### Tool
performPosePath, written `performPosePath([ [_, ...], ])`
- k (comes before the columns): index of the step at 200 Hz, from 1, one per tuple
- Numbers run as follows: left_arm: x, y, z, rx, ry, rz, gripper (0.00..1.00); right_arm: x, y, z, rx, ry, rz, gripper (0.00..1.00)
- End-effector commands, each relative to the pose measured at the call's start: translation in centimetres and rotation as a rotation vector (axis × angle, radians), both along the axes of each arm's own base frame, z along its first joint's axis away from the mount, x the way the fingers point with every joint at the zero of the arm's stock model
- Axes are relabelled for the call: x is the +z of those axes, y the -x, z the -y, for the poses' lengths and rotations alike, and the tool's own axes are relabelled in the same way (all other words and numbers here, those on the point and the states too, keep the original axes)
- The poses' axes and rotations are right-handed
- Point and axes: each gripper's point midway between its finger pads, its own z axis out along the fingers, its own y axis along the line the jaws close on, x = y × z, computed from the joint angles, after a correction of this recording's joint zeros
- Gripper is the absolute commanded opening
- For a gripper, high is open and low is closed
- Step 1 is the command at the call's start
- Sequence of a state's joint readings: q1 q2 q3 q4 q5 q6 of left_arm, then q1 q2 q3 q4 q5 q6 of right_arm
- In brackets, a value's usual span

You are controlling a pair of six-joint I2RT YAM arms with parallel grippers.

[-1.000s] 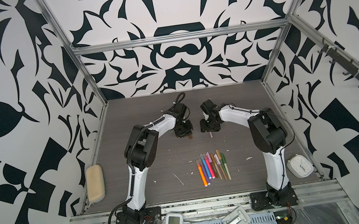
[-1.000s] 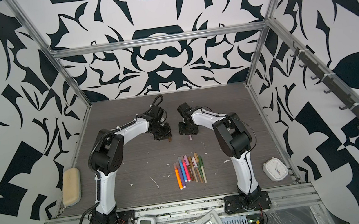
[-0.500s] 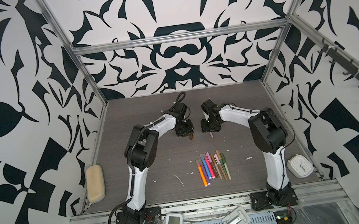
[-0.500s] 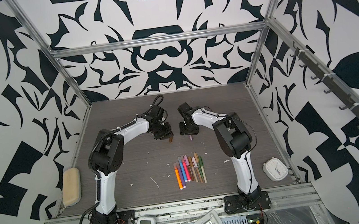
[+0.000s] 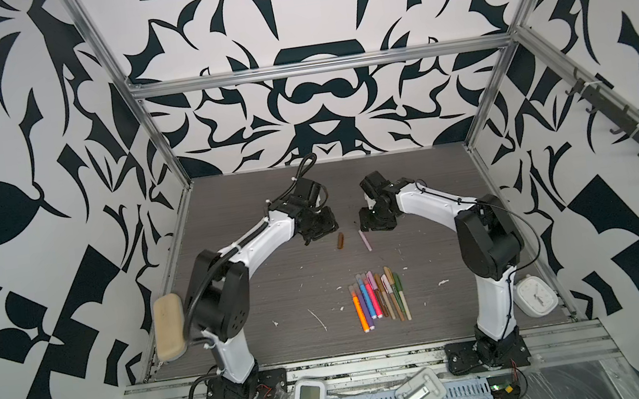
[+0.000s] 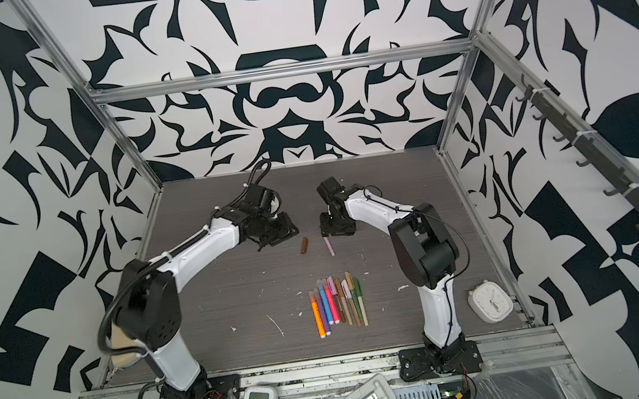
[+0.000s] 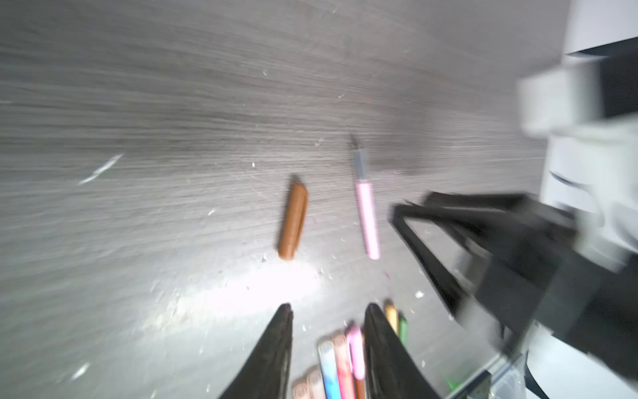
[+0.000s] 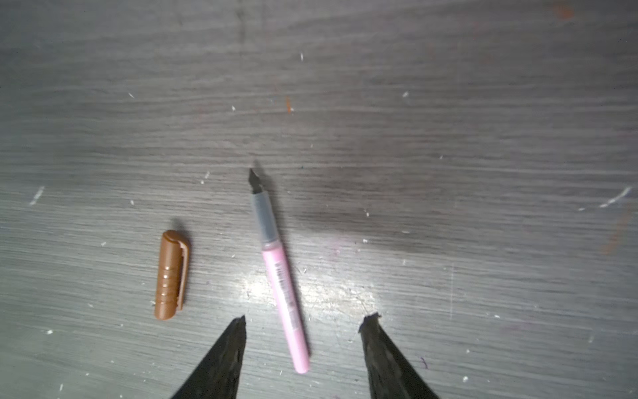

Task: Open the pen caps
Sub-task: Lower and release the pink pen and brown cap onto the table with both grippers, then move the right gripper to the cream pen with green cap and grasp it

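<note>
Off to the left, the left hand point(image 5: 316, 232) hangs over the tabletop point(image 5: 264, 300), its fingers point(image 7: 276, 345) a narrow way apart with nothing between them; its wrist view is blurred. Just beyond that hand's fingertips lies the brown cap point(image 5: 340, 241), flat on the tabletop, on its own, touching neither hand. Beside the cap, towards the right hand point(image 5: 375, 220), lies the pink pen point(image 5: 364, 240), uncapped, with a grey neck and a dark tip pointing away from that hand. The two lie near each other but apart.

The right hand's fingers point(image 8: 221, 359) stand wide. In its wrist view the pen's rear end shows in the gap between the fingertips, touching neither, and the pen lies flat, not gripped. The cap point(image 8: 171, 274) lies off to one side of that hand's fingers.

Well apart from both hands, on the side of the arm bases, a row of pens point(image 5: 379, 299) lies side by side, the orange one at its left end and the olive and tan ones at its right.
</note>
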State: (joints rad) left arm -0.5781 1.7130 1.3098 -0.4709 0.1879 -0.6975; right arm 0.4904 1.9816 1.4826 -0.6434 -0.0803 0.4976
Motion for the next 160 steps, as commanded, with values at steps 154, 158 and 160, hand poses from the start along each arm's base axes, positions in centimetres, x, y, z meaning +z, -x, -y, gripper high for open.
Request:
performPosePath([
  [154, 0.4, 12.3, -13.4, 0.075, -0.211, 0.455, 0.4, 1.6, 21.5, 5.9, -0.042, 0.017, 0.105, 0.26],
  [158, 0.3, 12.4, -13.4, 0.078, -0.205, 0.46, 0.4, 1.1, 22.0, 6.1, -0.046, 0.021, 0.096, 0.26],
  [160, 0.2, 12.5, -13.4, 0.078, -0.202, 0.462, 0.4, 0.9, 22.2, 6.1, -0.047, 0.021, 0.093, 0.25],
])
